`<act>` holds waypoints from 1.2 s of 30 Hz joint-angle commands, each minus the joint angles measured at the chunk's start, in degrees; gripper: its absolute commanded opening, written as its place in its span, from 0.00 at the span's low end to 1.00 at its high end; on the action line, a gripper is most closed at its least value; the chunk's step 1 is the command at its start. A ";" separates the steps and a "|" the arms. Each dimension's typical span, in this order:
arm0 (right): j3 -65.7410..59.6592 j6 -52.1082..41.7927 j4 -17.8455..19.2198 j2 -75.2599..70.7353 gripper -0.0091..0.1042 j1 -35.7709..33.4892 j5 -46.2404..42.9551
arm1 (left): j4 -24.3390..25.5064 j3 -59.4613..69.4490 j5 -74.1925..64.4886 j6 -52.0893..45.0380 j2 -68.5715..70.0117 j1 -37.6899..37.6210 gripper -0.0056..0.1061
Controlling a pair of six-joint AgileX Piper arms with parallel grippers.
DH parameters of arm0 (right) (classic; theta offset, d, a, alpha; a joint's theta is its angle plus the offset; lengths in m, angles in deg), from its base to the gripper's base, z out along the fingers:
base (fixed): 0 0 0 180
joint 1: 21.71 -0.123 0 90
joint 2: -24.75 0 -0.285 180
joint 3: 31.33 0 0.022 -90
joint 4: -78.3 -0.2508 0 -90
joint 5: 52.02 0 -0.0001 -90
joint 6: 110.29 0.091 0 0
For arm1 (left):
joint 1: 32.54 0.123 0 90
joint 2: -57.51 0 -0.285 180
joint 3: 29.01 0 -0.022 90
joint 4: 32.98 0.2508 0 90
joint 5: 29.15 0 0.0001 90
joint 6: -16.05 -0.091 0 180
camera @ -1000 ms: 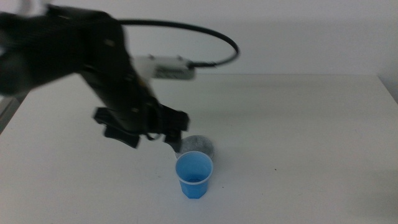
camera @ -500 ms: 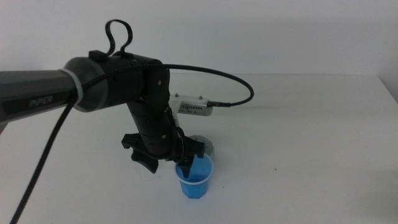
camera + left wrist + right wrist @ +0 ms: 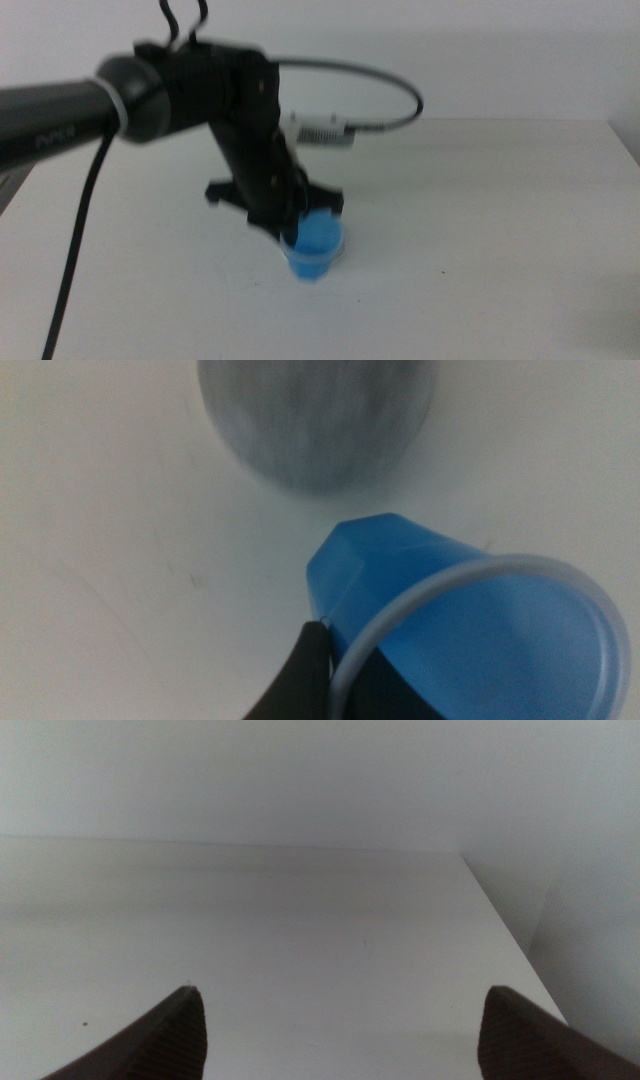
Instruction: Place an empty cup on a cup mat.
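The blue cup (image 3: 318, 247) hangs in my left gripper (image 3: 296, 233), which is shut on its rim, one jaw outside the wall. The cup is tilted and held slightly above the table. In the left wrist view the cup (image 3: 470, 630) fills the near corner, with my left gripper (image 3: 340, 660) at its rim. The speckled grey cup mat (image 3: 315, 420) lies flat just beyond the cup's base. In the middle view the mat is hidden behind the cup and gripper. My right gripper (image 3: 342, 1000) is open and empty, out of the middle view.
A white table (image 3: 500, 200) with a black cable (image 3: 395, 100) looping behind the left arm. The right wrist view shows the table's far right corner (image 3: 465, 860) and a white wall.
My left gripper came down on the cup's rim, shut on it, and has carried it off the table toward the mat. The picture is blurred by motion.
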 commanded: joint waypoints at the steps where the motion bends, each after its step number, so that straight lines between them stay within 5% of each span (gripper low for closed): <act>1: -0.19 -0.23 0.39 -0.28 0.90 -0.04 -0.38 | 2.40 -4.65 -1.80 1.36 -0.12 -0.13 0.03; 11: -0.19 -0.23 0.39 -0.28 0.90 -0.04 -0.38 | 4.78 -23.28 -6.62 -0.26 -15.37 1.85 0.03; 22: -0.19 -0.23 0.39 -0.28 0.90 -0.04 -0.38 | 5.25 -24.11 -6.62 -0.26 -17.29 2.33 0.05; 27: -0.19 -0.23 0.39 -0.28 0.90 -0.04 -0.38 | 3.11 -24.11 -6.62 -3.40 -17.29 3.34 0.22; 36: -0.19 -0.23 0.39 -0.28 0.90 -0.04 -0.38 | -1.18 -22.18 -6.62 -7.27 -12.17 4.41 0.89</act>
